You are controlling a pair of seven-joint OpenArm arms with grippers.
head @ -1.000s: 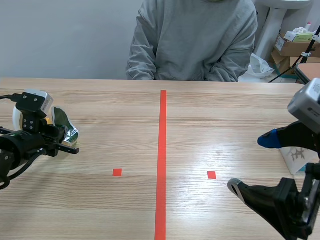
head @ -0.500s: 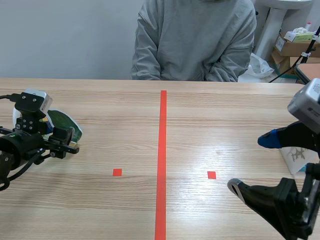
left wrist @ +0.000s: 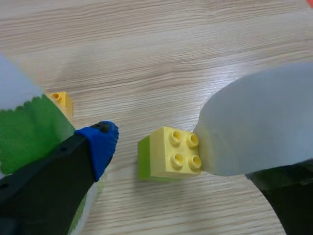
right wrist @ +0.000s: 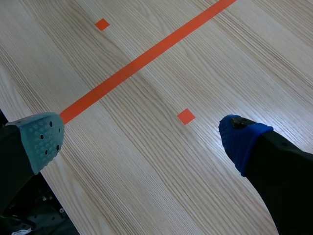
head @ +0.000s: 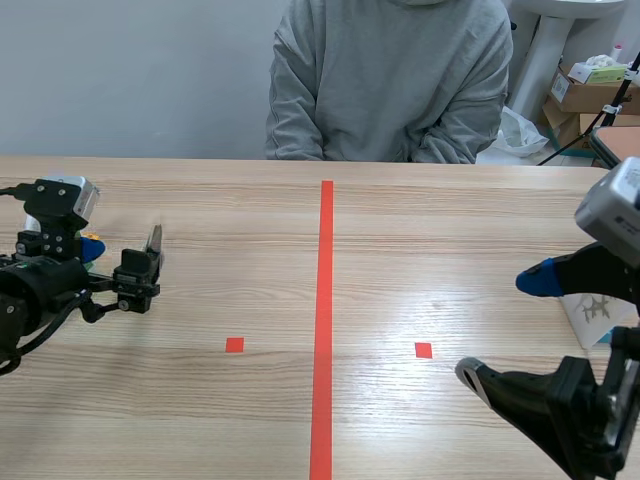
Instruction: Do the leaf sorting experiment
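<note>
In the left middle of the scene view, the left gripper (head: 138, 280) sits low over the table (head: 400, 230). A thin grey sliver stands upright just above its tip, probably a leaf card seen edge-on.

The left wrist view shows more. A pale leaf card (left wrist: 259, 125) spreads wide on the side of the gripper's right finger. Its long axis runs from a narrower rounded end out past that finger. The rounded end touches the side of a yellow-green brick (left wrist: 168, 159), which lies studs-up on the wood between the two fingers. On the other side, a green leaf card (left wrist: 27, 132) with a saw-toothed edge lies behind the left finger. A small yellow brick (left wrist: 62, 100) is just beside its tip.

The left gripper's fingers stand wide apart. The blue pad (left wrist: 100, 147) is near the yellow-green brick but clear of it. The right finger is mostly hidden under the pale leaf card, so I cannot tell whether it touches the card. Nothing is pinched between them.

The right gripper (right wrist: 142, 139) hangs at the lower right of the scene view with its jaws spread wide, holding nothing and well above bare wood. A white sheet (head: 590, 312) lies beside it at the right edge. A person (head: 390, 80) in a grey top sits at the top centre.
</note>
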